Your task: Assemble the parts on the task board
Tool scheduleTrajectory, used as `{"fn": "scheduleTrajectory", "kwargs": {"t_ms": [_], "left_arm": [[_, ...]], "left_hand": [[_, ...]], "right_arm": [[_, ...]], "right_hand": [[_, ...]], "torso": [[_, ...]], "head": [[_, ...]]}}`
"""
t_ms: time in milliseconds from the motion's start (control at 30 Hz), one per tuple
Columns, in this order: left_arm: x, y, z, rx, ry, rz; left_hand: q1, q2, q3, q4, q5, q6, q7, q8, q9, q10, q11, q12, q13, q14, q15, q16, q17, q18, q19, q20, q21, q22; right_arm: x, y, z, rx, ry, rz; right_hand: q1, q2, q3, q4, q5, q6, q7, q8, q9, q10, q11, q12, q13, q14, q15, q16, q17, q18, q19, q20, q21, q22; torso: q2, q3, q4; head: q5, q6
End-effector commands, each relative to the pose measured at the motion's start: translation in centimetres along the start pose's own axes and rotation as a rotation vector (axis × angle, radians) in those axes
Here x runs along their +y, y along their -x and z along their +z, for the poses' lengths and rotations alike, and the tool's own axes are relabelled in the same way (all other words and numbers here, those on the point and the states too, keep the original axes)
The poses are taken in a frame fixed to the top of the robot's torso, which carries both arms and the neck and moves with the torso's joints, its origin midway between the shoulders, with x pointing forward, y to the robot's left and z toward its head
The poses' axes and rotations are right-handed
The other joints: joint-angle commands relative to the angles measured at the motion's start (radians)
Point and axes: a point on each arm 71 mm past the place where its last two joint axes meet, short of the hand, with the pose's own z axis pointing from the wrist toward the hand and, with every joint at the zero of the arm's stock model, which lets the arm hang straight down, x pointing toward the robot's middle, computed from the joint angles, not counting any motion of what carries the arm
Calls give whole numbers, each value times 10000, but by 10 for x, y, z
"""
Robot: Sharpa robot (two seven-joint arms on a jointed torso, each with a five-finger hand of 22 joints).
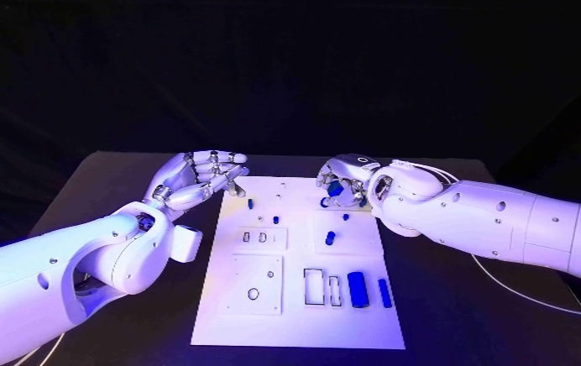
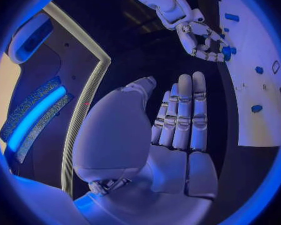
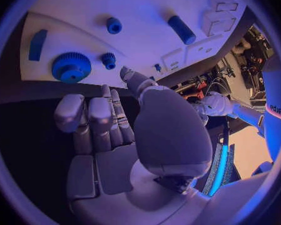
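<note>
The blue gear, judged light, rigid and toothed, is best pinched at its rim; right hand and left hand are seen empty, fingers apart.

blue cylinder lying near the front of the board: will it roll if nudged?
Likely yes: the blue cylinder lies on its side on the flat task board, so a sideways push should roll it. It looks rigid and small, probably light. Endwise pushes should slide it.

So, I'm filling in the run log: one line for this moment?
left hand: empty, beside task board far-left corner | right hand: empty, by blue gear at far-right | stage: nothing picked up
</note>
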Motion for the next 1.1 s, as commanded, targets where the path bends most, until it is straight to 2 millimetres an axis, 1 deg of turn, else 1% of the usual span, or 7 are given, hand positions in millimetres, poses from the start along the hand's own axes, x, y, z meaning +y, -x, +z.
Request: {"fn": "scheduleTrajectory", "kwargs": {"t_ms": [33, 100, 300, 500, 833, 933, 1100], "left_arm": [[-2, -1, 1, 214, -87, -184], [-3, -1, 1, 214, -81, -186], [-3, 0, 2, 205, -47, -178], [-4, 2, 2, 130, -8, -168], [-3, 5, 2, -44, 104, -89], [-3, 6, 2, -105, 201, -71], [-1, 7, 2, -153, 366, -56]], "left_hand": [[-78, -12, 74, 12, 14, 44, 34, -39, 13, 5, 7, -65, 4, -100, 1, 31, 22, 103, -90, 13, 76, 19], [-70, -10, 93, 7, 15, 38, 42, -46, 14, -4, 14, -76, 3, -152, 10, 34, 39, 99, -121, 16, 99, 34], [-56, 9, 120, 1, 19, 36, 46, -51, 16, -9, 19, -85, 3, -190, 14, 37, 52, 98, -147, 18, 119, 47], [-56, 9, 120, 1, 19, 36, 46, -51, 16, -9, 19, -85, 3, -190, 14, 37, 52, 98, -147, 18, 119, 47], [-32, 48, 166, -6, 24, 40, 57, -54, 20, -5, 23, -90, 4, -211, 15, 57, 74, 100, -169, 18, 158, 71], [6, 100, 232, -20, 28, 46, 69, -58, 24, 3, 26, -95, 7, -218, 12, 88, 100, 103, -184, 15, 213, 103], [32, 109, 261, -35, 29, 44, 76, -62, 26, 2, 30, -100, 7, -220, 11, 105, 114, 104, -192, 13, 245, 121]], "right_arm": [[0, -6, 0, 560, -102, -230], [-1, -7, 1, 634, -133, -187], [-3, -10, 1, 786, -241, -127], [-4, -11, 1, 919, -327, -170], [-8, -11, 2, 848, -497, 75], [-8, -10, 1, 647, -462, 224], [-7, -8, 2, 397, -414, 359]], "right_hand": [[105, 21, -21, 49, 53, -26, -2, 84, 24, -87, -2, 72, 14, 97, 3, 173, 162, -113, 112, 14, 131, 191], [119, 33, -13, 78, 72, -5, -4, 102, 35, -72, -6, 130, 22, 103, 4, 257, 223, -122, 135, 16, 180, 261], [153, 81, 158, 182, 118, 79, -25, 161, 72, 100, -41, 377, 66, 124, -17, 573, 502, -182, 291, 5, 432, 651], [141, 84, 206, 211, 125, 89, -31, 166, 77, 111, -44, 408, 67, 105, -19, 557, 431, -167, 246, 3, 397, 588], [76, 268, 795, 467, 148, 131, -40, 184, 109, 177, -56, 569, 33, 179, -22, 1059, 913, -254, 466, 3, 746, 1130], [10, 435, 1114, 635, 139, 243, -80, 265, 163, 401, -108, 729, 64, 171, -56, 1169, 968, -266, 493, -14, 821, 1248], [8, 608, 1551, 745, 122, 560, -286, 535, 363, 971, -331, 1133, 239, 196, -223, 1380, 1126, -322, 650, -143, 1048, 1618]], "torso": [[39, 2, -1], [60, -2, -7], [84, -8, 42], [136, -4, 18], [155, -14, 28], [166, -18, 25], [188, -19, 34]], "head": [[-5, -11], [20, -27], [-33, -84], [14, -59], [-48, -102], [-70, -160], [-104, -148]]}}
